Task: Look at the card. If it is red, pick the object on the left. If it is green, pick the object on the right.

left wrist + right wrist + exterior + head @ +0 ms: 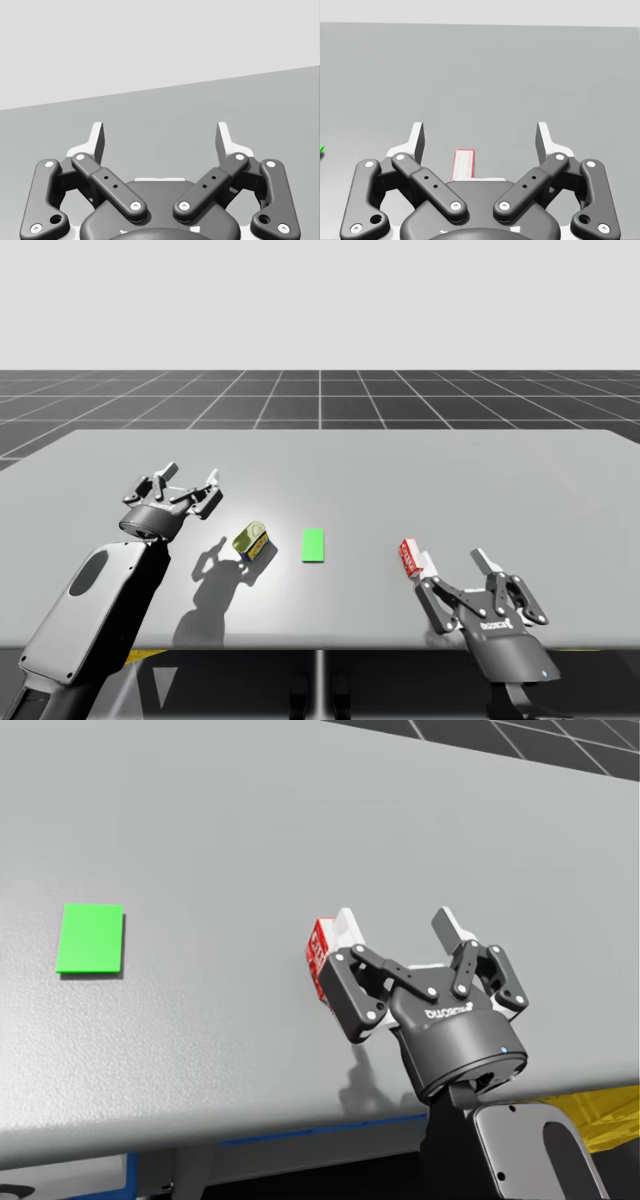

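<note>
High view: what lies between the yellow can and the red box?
The green card lies flat between the yellow can and the red box, touching neither, as the high view shows.

In the head view my right pincer [396,930] stands in front of the red and white box [320,950], and one finger with its linkage hides the box's right side. In the right wrist view the box's near end is hidden under the pincer's body. The green card [321,149] is cut to a sliver by the picture's edge. In the high view the print on the yellowish can [251,540] is too small to tell, and the bottom edge cuts off both arms.
</note>
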You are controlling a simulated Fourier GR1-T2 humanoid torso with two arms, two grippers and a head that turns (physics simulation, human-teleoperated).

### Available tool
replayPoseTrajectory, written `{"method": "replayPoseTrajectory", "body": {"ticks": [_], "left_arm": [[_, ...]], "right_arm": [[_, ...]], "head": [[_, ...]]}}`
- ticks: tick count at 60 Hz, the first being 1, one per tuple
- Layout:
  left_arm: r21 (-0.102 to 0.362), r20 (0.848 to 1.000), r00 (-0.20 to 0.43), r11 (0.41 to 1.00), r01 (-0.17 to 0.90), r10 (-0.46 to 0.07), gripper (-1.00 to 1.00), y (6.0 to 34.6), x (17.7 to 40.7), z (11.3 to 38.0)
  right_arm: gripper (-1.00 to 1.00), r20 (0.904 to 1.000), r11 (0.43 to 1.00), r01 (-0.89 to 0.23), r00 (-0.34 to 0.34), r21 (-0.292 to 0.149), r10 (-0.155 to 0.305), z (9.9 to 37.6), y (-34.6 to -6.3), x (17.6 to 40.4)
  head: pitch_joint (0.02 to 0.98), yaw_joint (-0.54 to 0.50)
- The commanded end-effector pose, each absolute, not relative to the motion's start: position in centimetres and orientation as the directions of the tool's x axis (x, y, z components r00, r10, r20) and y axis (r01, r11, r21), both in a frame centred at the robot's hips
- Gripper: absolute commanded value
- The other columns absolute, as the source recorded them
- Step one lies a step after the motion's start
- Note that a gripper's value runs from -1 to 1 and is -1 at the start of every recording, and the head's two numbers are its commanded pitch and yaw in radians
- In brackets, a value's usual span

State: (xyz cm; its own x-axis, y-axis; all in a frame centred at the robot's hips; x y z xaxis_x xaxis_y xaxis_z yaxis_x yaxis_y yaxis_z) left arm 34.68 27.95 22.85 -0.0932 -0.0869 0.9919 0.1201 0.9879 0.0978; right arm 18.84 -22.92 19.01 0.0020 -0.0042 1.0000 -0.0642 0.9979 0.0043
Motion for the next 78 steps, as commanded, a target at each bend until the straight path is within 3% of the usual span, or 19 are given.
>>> {"method": "replayPoseTrajectory", "body": {"ticks": [1,18,32,66,69,70,71,72,74,78], "left_arm": [[0.098,0.992,-0.093,0.988,0.120,-0.087,-1.00,27.9,34.7,22.8],[0.098,0.992,-0.093,0.988,0.120,-0.087,-1.00,27.9,34.7,22.8],[0.098,0.992,-0.093,0.988,0.120,-0.087,-1.00,27.9,34.7,22.8],[0.098,0.992,-0.093,0.988,0.120,-0.087,-1.00,27.9,34.7,22.8],[0.098,0.992,-0.093,0.988,0.120,-0.087,-1.00,27.9,34.7,22.8],[0.098,0.992,-0.093,0.988,0.121,-0.087,-1.00,27.9,34.7,22.8],[0.098,0.992,-0.093,0.988,0.121,-0.087,-1.00,27.9,34.7,22.8],[0.098,0.992,-0.093,0.988,0.121,-0.087,-1.00,27.9,34.7,22.8],[0.098,0.992,-0.093,0.988,0.120,-0.087,-1.00,27.9,34.7,22.8],[0.103,0.992,-0.088,0.987,0.123,-0.092,-1.00,27.9,34.7,22.8]], "right_arm": [[-1.00,0.9980,0.996,-0.089,0.063,0.002,0.003,16.5,-21.5,17.3],[-1.00,0.9842,0.996,-0.078,0.176,0.036,-0.022,14.3,-21.2,18.1],[-1.00,0.9675,0.996,-0.072,0.251,0.051,-0.031,13.3,-20.5,20.1],[-1.00,0.9495,0.997,-0.058,0.311,0.059,-0.038,13.3,-20.6,22.7],[-0.62,0.9479,0.997,-0.059,0.316,0.058,-0.037,13.2,-20.7,22.6],[-0.09,0.9477,0.997,-0.047,0.317,0.055,-0.038,13.2,-20.7,22.6],[0.14,0.9472,0.997,-0.040,0.318,0.059,-0.043,13.1,-20.7,22.6],[0.69,0.9452,0.997,-0.037,0.323,0.061,-0.046,13.1,-20.7,22.6],[0.95,0.9414,0.997,-0.034,0.334,0.062,-0.047,13.1,-20.7,22.5],[1.00,0.9372,0.998,-0.029,0.346,0.057,-0.044,13.0,-20.7,22.5]], "head": [[0.912,-0.35],[0.912,-0.35],[0.914,-0.34],[0.911,-0.33],[0.910,-0.33],[0.910,-0.33],[0.909,-0.33],[0.909,-0.33],[0.907,-0.33],[0.906,-0.33]]}}
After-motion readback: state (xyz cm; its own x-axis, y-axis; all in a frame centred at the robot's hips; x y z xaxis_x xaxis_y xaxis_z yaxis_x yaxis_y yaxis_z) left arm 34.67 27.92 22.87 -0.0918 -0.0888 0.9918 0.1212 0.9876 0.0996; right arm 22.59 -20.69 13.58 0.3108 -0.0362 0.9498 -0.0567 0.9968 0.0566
